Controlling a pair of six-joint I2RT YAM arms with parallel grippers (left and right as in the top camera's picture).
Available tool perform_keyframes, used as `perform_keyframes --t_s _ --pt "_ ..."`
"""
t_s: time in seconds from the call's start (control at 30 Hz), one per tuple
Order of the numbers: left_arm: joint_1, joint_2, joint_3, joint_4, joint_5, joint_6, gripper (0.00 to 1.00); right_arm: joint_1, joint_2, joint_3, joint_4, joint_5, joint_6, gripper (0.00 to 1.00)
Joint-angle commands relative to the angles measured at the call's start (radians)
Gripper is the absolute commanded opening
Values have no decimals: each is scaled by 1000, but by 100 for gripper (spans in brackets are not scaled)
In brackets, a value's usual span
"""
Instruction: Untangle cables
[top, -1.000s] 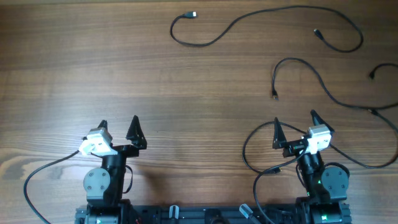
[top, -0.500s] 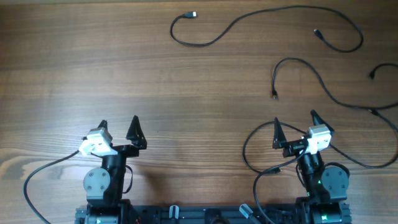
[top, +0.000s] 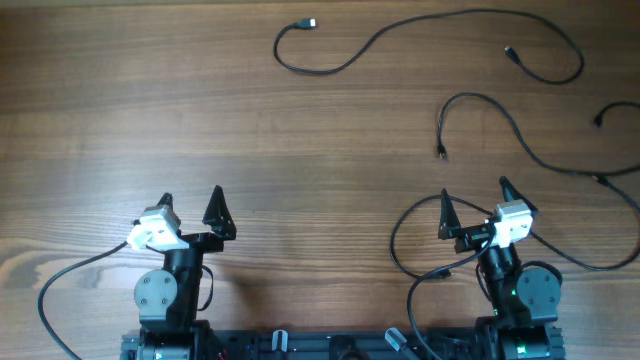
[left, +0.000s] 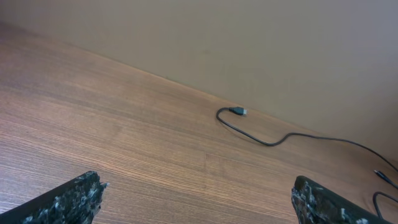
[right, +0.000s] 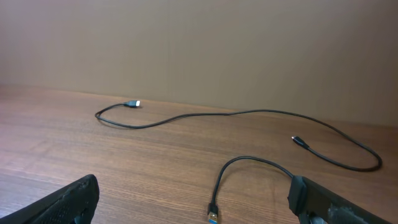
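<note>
On far half of table (top: 150, 90) and under R arm:

1. Cables, thin black, 3 long runs + bits at R edge.
   - Long cable (top: 320, 72): plug end (top: 311, 22) far centre, run sweeps R, loops back to small plug (top: 510, 51). Also in left wrist view (left: 267, 142) and right wrist view (right: 155, 124). No crossing seen.
   - Second cable (top: 470, 96): plug (top: 441, 153) nearest R arm, arcs over, runs off R edge. Right wrist view shows its arc (right: 249, 158).
   - Short strands (top: 600, 118) at R edge: whether they cross the second cable, can't tell.
2. Left gripper (top: 190, 200): fingers spread wide, nothing held, near edge, no cable close.
3. Right gripper (top: 474, 192): fingers spread wide, nothing held, just short of second cable's plug.
4. Third cable (top: 397, 235): loops on wood under R arm.

Status (est.): cables look mostly separated; R-edge area unverified.

Risks (est.):
- R arm snags third cable's loop on reach-out; loop sits in its path.
- Thin cord lies flat on wood; fingers may close over it and miss.
- Dragging second cable far-ward lays it over long cable's loop, giving a new crossing.
- Pull toward R takes cable off edge.
</note>
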Motion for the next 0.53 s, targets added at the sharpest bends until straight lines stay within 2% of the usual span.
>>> perform_keyframes --t_s 0.0,0.5 --pt "7 -7 -6 -1 15 20 100 5 -16 -2 2 21 -12 100" --pt "7 -7 -6 -1 15 20 100 5 -14 -2 1 21 -12 100"
